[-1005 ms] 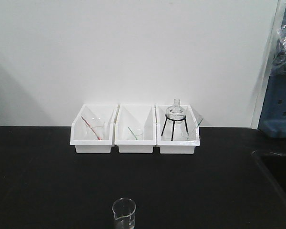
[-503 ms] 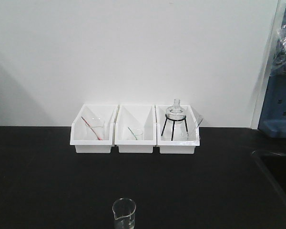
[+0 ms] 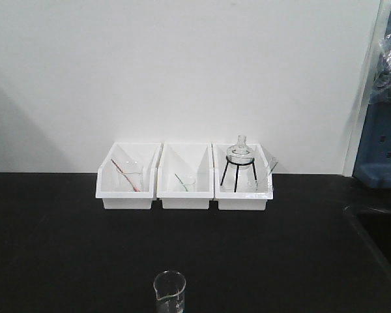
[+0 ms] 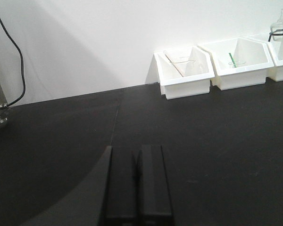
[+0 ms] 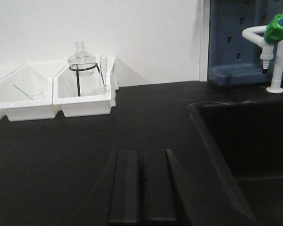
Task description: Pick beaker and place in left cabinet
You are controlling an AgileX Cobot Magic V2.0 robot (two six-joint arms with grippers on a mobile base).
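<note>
The beaker (image 3: 169, 292), small, clear and spouted, stands upright on the black bench at the bottom middle of the front view, partly cut by the frame edge. It shows in neither wrist view. My left gripper (image 4: 136, 155) is shut and empty, low over the black bench, left of the white bins. My right gripper (image 5: 141, 157) is shut and empty, low over the bench beside the sink. The left cabinet is out of view; only a metal corner shows at the left edge of the left wrist view.
Three white bins (image 3: 186, 177) stand against the wall, holding a beaker with a red rod (image 3: 130, 175), one with a green rod (image 3: 183, 182) and a flask on a black stand (image 3: 240, 160). A black sink (image 5: 247, 155) lies at right, with a green-tipped tap (image 5: 272, 33). A blue rack (image 3: 380, 147) stands behind.
</note>
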